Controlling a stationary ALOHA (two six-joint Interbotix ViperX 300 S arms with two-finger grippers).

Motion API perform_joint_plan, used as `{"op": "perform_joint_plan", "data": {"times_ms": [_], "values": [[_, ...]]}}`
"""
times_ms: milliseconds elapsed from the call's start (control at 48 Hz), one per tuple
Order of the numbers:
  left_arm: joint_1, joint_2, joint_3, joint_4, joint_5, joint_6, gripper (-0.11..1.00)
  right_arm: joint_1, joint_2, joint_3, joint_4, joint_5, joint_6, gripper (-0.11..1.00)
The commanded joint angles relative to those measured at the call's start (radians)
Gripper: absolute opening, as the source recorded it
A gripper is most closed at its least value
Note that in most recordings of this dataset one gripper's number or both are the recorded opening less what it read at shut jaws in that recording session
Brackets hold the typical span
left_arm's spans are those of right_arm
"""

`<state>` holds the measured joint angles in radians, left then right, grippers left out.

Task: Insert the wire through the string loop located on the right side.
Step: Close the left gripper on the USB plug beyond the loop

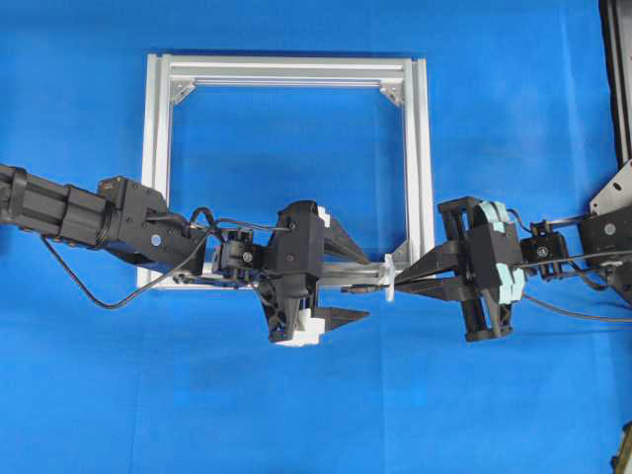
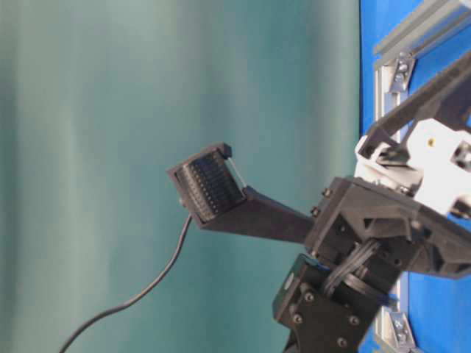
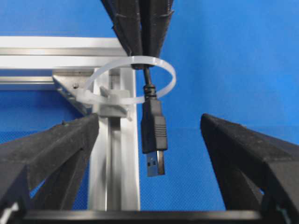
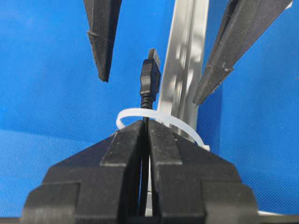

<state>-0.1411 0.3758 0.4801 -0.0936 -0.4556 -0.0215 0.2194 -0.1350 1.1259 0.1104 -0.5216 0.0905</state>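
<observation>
Nearest the left wrist cam: two matte black, ribbed fingers (image 3: 56, 154) of the left gripper (image 3: 154, 154), spread fully wide w/ nothing between them; the plug hangs in the gap, touching neither. Beyond, the right gripper (image 3: 142, 28) has its black wedge-shaped fingers (image 4: 126, 154) pressed together on the thin black wire (image 3: 154, 135), just behind its moulded rectangular plug w/ metallic tip. The wire passes through the thin white plastic string loop (image 3: 135, 81); plug end already out on the left-gripper side, long axis running gripper to gripper, tip pointing at the left arm. Loop projects from the silver grooved aluminium frame bar (image 3: 114, 158), on a blue cloth surface (image 1: 316, 415).
</observation>
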Motion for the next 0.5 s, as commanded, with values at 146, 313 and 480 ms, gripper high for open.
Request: {"op": "perform_joint_plan", "data": {"times_ms": [146, 313, 480], "values": [[-0.003, -0.018, -0.015, 0.003, -0.003, 0.002, 0.9, 0.0, -0.008, -0.015, 0.003, -0.011, -0.002, -0.03], [-0.003, -0.018, -0.012, 0.003, -0.002, 0.002, 0.88, 0.0, -0.008, -0.015, 0.003, -0.011, -0.002, -0.03], [-0.006, -0.018, -0.02, 0.003, 0.025, 0.002, 0.79, 0.0, -0.008, -0.015, 0.003, -0.011, -0.002, -0.03]]}}
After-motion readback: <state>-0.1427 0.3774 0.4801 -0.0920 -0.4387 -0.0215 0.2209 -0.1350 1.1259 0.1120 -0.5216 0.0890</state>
